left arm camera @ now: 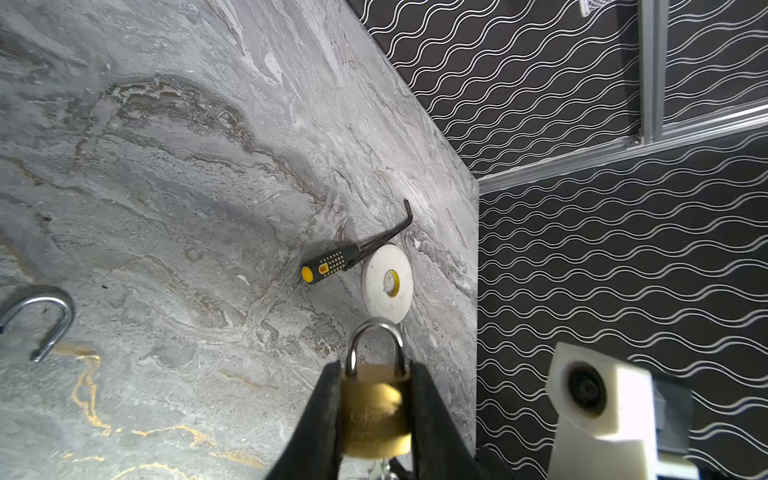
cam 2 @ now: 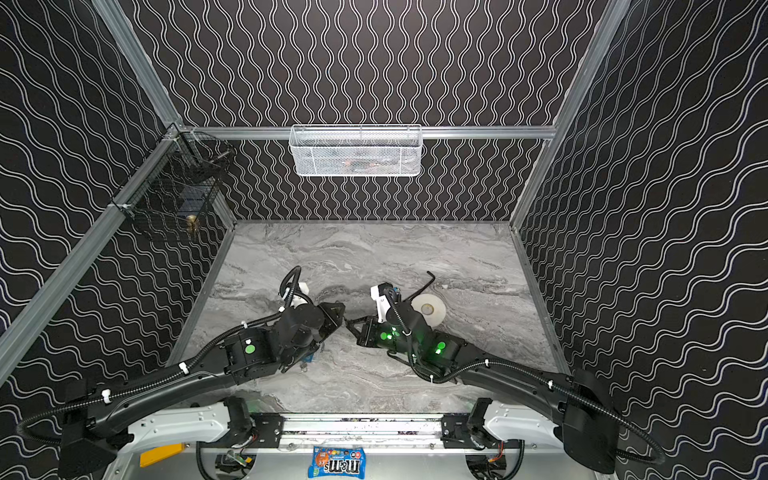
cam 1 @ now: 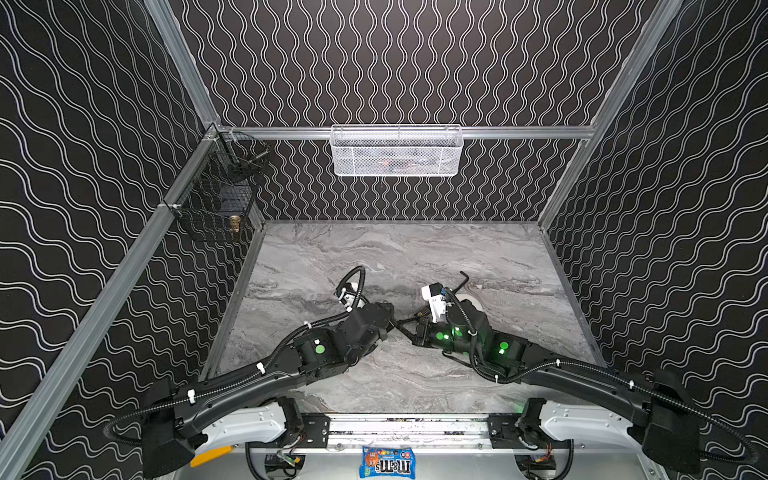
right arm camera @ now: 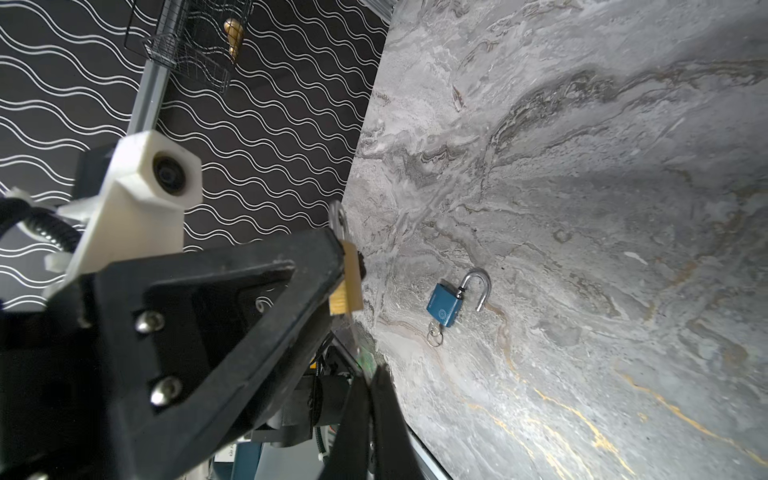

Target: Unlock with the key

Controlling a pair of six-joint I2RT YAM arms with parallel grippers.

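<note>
Left gripper (left arm camera: pixel 374 368) is clamping the brass padlock (left arm camera: pixel 374 411) by its body over the table (cam 1: pixel 415 257) middle, shackle closed.
Nearest the base, a blue padlock (right arm camera: pixel 444 305) is lying open-shackled; the right gripper (right arm camera: pixel 374 382), jaws pressed together, is pointing at the brass padlock's underside; farther back, a white disc (left arm camera: pixel 387 282) and hooked tool (left arm camera: pixel 353 253) are lying.

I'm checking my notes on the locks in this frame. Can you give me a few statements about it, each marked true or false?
1. The left gripper clamps a brass padlock by its body. True.
2. That padlock's shackle is swung open. False: both legs sit in the body.
3. A blue padlock lies on the table with its shackle open. True.
4. The white roll sits in a wall basket. False: it lies on the table beside a yellow-and-black-handled tool.
</note>
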